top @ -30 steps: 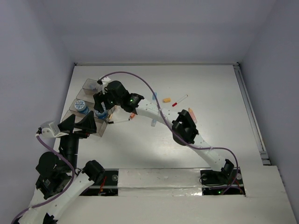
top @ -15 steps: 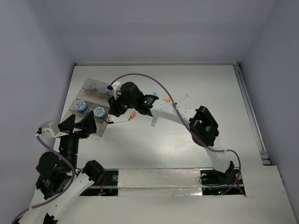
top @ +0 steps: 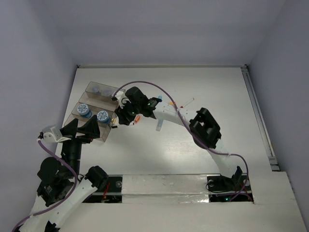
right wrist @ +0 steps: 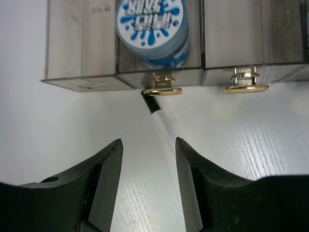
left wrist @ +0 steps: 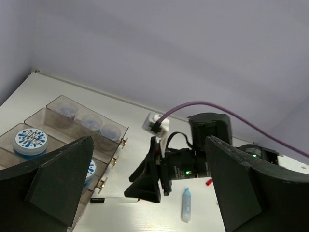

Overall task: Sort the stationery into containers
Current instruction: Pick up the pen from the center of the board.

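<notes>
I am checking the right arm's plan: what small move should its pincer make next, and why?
Probably lower the right pincer onto the clear shaft of the pen, ready to shut. The pincer hangs open and empty, the pen lies loose on the table just outside the bins, and its shaft runs toward the gap between the jaws.

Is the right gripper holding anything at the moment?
No: the right wrist view shows the right gripper open and empty, the black-capped pen lying on the table ahead of it.
</notes>
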Available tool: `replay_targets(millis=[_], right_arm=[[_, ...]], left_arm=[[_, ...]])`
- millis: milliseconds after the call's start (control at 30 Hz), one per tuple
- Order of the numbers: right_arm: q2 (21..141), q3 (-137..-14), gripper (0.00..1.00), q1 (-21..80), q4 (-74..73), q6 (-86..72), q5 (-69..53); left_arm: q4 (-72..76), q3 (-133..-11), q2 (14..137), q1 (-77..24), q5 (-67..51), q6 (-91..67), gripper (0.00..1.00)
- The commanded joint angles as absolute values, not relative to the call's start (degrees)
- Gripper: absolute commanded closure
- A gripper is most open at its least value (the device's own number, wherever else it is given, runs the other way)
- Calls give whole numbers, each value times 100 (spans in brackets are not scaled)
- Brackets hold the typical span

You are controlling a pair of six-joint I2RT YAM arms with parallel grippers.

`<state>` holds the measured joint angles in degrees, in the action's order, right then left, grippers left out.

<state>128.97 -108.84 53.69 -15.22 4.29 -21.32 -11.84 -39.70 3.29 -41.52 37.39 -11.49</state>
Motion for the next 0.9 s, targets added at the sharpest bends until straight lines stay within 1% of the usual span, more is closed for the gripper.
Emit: replay_targets(millis=[0, 167, 433, 667, 767, 867], right_arm=[[13165, -11442, 45, 5361, -2108, 773, -1996], [13377, -11338, 44, 5361, -2031, 651, -1775], [13702, -11505, 44, 5361, -2065, 756, -1459], [13808, -11303, 45, 5466, -2066, 791, -1222], [13738, -11101, 49, 5467, -1960, 817, -1152], [13615, -10864, 57, 5581, -1978, 861, -1011]], left_arm=[[-1002, -3973, 290, -4113, 3639, -1169, 1], [-985, -3964, 299, -4113, 3621, -1143, 1], [-984, -3973, 387, -4113, 3595, -1134, 1], [-967, -3964, 378, -4113, 3551, -1125, 1], [-967, -3964, 396, -4113, 3542, -1134, 1], [-967, -3964, 387, -4113, 3525, -1125, 1]])
